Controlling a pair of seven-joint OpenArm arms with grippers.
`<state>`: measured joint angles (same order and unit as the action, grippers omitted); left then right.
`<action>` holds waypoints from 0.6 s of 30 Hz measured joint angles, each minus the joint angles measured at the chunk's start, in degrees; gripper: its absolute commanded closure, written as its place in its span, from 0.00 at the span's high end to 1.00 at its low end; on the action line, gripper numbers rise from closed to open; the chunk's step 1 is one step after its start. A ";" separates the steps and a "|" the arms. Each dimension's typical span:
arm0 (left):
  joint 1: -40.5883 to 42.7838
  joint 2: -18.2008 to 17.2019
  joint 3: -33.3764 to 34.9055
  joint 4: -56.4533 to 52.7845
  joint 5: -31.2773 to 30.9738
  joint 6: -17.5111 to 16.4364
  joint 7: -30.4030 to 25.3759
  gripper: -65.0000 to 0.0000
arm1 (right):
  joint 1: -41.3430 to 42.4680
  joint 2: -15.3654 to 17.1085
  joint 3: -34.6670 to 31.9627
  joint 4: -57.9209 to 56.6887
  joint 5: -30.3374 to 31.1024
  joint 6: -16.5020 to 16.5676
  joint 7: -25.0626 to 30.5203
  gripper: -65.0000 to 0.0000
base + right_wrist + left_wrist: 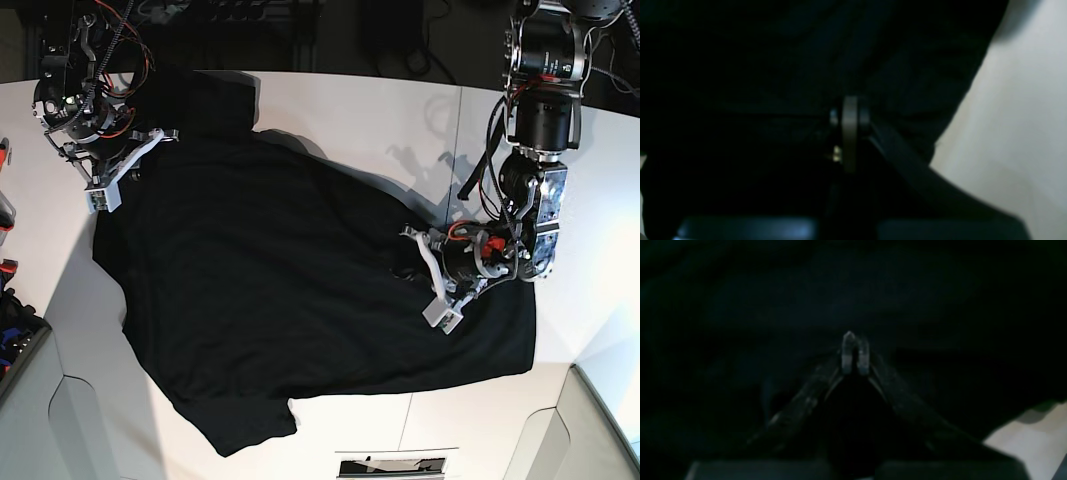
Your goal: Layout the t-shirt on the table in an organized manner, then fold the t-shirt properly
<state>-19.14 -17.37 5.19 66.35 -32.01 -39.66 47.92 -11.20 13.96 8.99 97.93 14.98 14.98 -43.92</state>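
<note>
My left gripper (pixel 855 351) has its two pale fingertips (pixel 848 350) drawn almost together, only a thin dark slit between them, and they are held well above the tabletop among folds of the large black cloth t-shirt (pixel 853 296). Whether cloth is caught in that slit I cannot tell; the left wrist view is too dark. In the base view this gripper (pixel 408 262) is over the shirt's right half, my arm reaching in from the table's right side.

My right gripper (pixel 849 110) looks closed too: the grey fingers (pixel 850 133) stand edge-on as one narrow strip with black cloth (pixel 773 66) crowding around them. I cannot make out whether cloth is pinched between them. In the base view it (pixel 122 170) sits at the shirt's upper left, by the sleeve that reaches toward the table's far edge.

The black t-shirt (pixel 280 290) is spread across the middle of the wide smooth white tabletop (pixel 380 115), lying askew and wrinkled, plain black side up, one sleeve pointing up-left and another corner hanging toward the near edge. Bare white surface (pixel 1037 440) shows just past the cloth's edge beside each gripper (pixel 1017 133).
</note>
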 measured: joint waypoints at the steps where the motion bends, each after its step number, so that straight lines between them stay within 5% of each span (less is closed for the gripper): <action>1: -0.09 -0.17 0.00 -0.17 0.02 0.00 0.13 0.00 | -0.13 0.00 0.00 0.00 0.00 0.00 0.02 0.00; 7: 1.46 -3.78 0.09 1.60 -9.44 -0.04 10.27 0.00 | -0.39 0.00 0.00 0.00 0.02 0.00 0.13 0.00; 18: 14.45 -16.79 0.02 12.04 -16.31 -0.07 11.41 0.00 | -0.66 0.00 0.00 0.00 0.02 0.00 1.07 0.00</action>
<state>-4.69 -34.15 5.21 78.39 -48.31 -39.72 59.33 -11.86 13.96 8.99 97.93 15.00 14.98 -42.85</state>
